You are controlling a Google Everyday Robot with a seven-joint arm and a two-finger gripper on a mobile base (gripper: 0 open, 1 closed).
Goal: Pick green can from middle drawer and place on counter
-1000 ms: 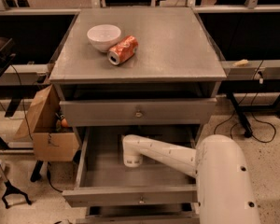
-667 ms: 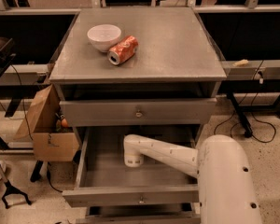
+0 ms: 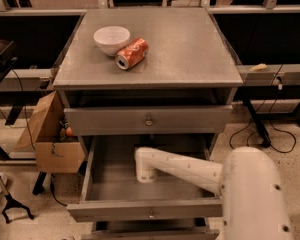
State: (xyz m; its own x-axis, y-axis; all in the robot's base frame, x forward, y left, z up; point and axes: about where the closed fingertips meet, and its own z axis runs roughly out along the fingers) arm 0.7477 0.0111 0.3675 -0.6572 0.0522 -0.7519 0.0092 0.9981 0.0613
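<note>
Speckled flooring and dark workbenches frame a grey three-drawer cabinet in a lab, seen from above and in front. On its counter, a white bowl sits toward the back left corner, and an orange can lies on its side just beside the bowl, silver end facing the front. The rest of the grey top is bare.

Below it, the top drawer is shut, its small round knob at the centre of the panel. The middle drawer stands pulled out toward me, its grey floor in full view on the left side.

My white arm reaches in from the lower right, crossing the drawer's right half. My gripper points down at a slant near the drawer's middle, low over or on the drawer floor; I cannot tell which. Its wrist housing hides the grip from this angle, so I cannot tell whether the closed fingers are clamped on anything.

As for the green can, it does not show from here; whether it sits under my gripper cannot be made out.

To the cabinet's left, an open cardboard box rests on the floor. Black cables trail across the floor at right.
</note>
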